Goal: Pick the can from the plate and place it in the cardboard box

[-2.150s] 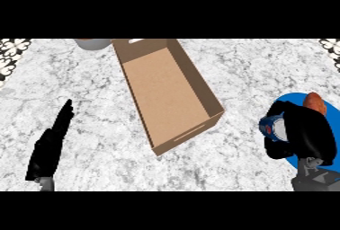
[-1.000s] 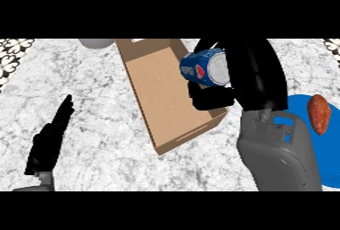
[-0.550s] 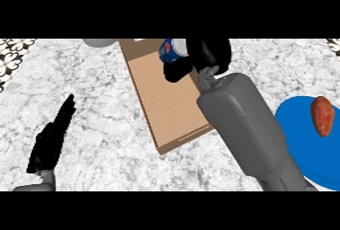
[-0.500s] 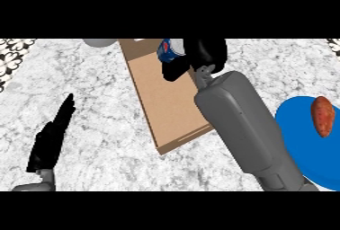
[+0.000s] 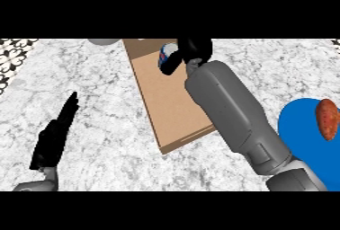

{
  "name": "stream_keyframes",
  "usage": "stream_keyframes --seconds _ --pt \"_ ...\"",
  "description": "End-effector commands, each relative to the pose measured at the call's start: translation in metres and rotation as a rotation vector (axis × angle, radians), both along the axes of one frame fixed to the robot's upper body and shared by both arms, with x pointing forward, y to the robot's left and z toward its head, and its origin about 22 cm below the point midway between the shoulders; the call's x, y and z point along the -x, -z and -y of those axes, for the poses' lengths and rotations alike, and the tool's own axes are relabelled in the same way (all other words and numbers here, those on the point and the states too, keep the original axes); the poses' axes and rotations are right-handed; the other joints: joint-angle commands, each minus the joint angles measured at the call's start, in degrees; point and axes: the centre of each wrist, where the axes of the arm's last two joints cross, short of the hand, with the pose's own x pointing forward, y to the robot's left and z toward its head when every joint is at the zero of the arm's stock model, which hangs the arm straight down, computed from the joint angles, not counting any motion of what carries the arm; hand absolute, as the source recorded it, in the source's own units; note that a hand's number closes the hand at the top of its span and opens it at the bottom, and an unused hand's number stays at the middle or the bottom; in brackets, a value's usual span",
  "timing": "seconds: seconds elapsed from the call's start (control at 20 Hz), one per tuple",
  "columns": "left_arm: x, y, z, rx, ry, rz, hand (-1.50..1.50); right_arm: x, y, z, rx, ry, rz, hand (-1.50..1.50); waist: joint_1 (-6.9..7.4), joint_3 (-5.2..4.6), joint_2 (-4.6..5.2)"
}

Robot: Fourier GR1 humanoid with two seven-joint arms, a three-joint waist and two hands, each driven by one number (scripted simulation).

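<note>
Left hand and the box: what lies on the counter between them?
In the head view, nothing: only bare marble counter separates the left hand, resting open at the lower left, from the box. The right hand holds the can over the box's far end.

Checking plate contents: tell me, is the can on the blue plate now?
No, the can is in the right hand over the cardboard box, away from the blue plate.

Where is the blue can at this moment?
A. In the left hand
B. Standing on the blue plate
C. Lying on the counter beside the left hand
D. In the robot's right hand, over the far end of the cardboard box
D: the right hand is curled round the can above the far end of the cardboard box.
</note>
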Motion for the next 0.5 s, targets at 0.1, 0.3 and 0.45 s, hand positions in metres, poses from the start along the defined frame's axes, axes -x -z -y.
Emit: stream_keyframes --seconds 0.1,0.3,0.45 --pt "-0.001 0.007 0.01 0.001 0.016 -0.006 0.0 -0.012 0.032 0.005 -0.053 0.028 -0.015 -1.5 0.5 0.01 0.18" --pt "-0.01 -0.013 0.005 -0.008 0.018 0.008 0.0 -0.015 0.024 0.004 -0.179 0.065 0.07 -1.5 1.19 0.05 0.23" --pt "-0.001 0.005 0.007 -0.001 -0.01 0.007 0.0 -0.016 0.021 0.012 -0.317 0.133 0.207 -1.5 -0.03 0.06 0.1"
